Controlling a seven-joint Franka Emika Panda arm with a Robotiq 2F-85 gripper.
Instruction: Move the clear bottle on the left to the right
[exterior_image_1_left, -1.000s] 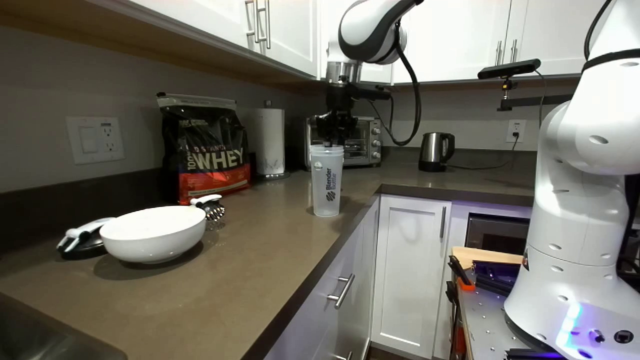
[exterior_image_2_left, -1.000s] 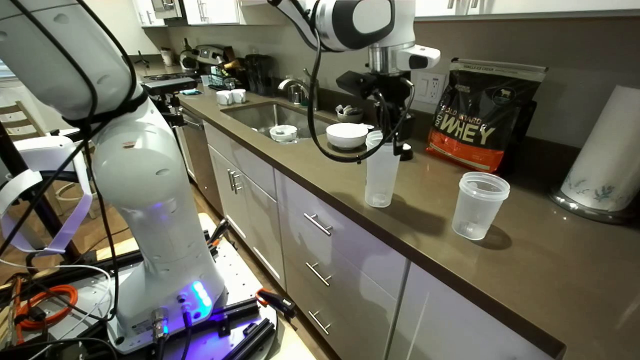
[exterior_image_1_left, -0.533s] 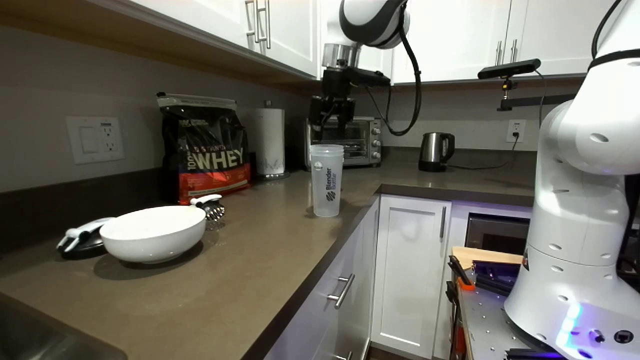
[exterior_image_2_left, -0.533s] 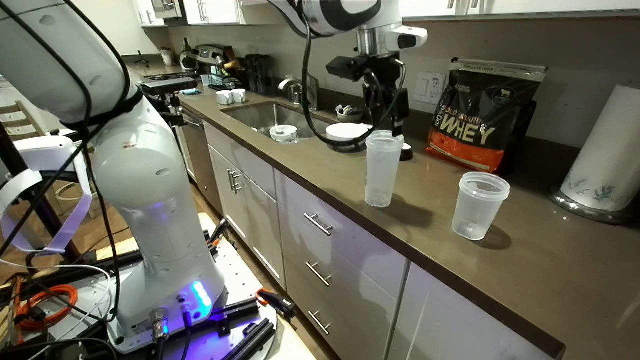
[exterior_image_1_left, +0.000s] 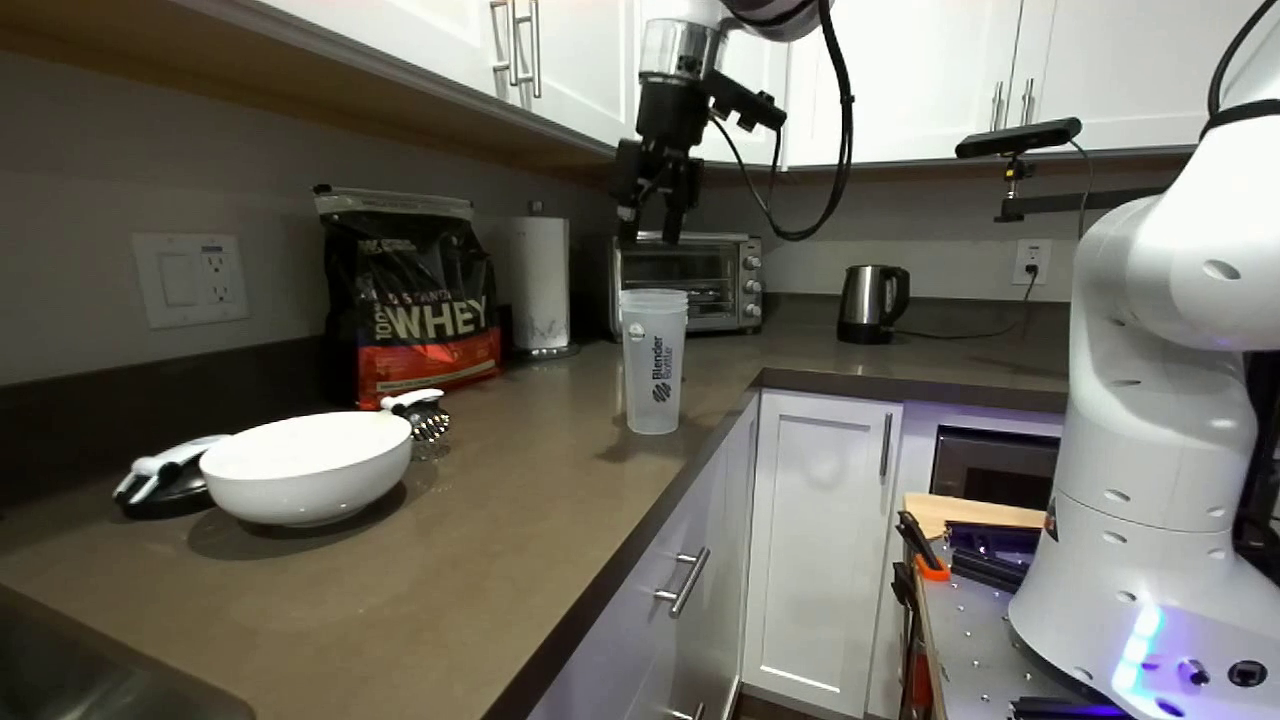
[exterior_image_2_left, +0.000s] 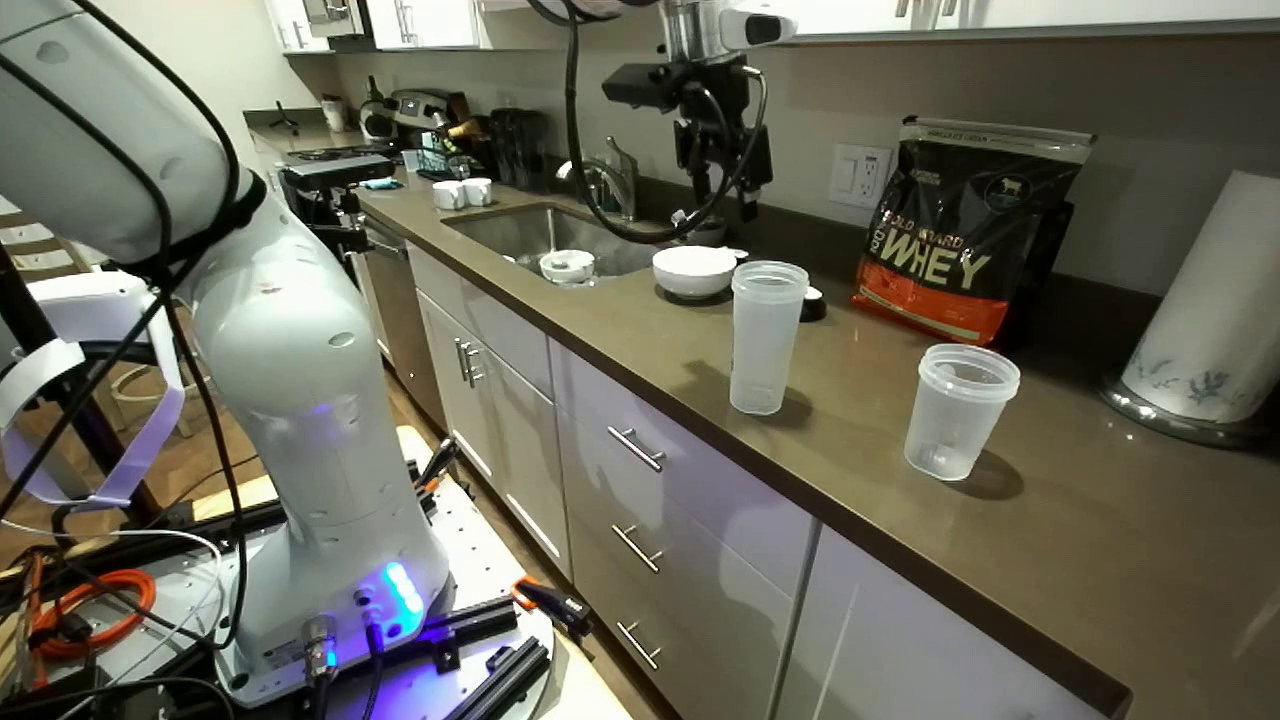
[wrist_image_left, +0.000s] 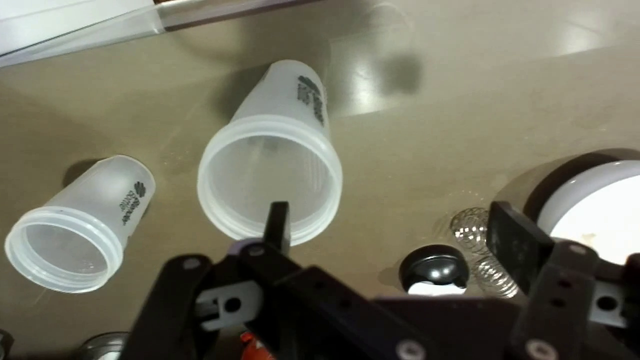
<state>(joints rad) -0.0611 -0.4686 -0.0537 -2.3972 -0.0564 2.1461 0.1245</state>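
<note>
The clear bottle, tall and whitish with an uncovered rim, stands upright on the counter, and in an exterior view its side shows dark print. Above it hangs my gripper, apart from the rim, fingers spread. From the wrist, the bottle shows its round mouth, and the left finger overlaps that rim in the picture. Nothing is between the fingers of the gripper; only counter and objects below show through the gap. A shorter clear cup stands beside the bottle, towards the paper towel roll.
A white bowl, a black lid and wire whisk balls lie along the counter. Against the wall are the whey bag and paper towel roll. The counter's front edge runs close to the bottle.
My gripper has lifted away from the bottle's rim, tilting and shifting towards the sink side, while its fingers have spread wide. The bottle and the cup have stayed in place.
</note>
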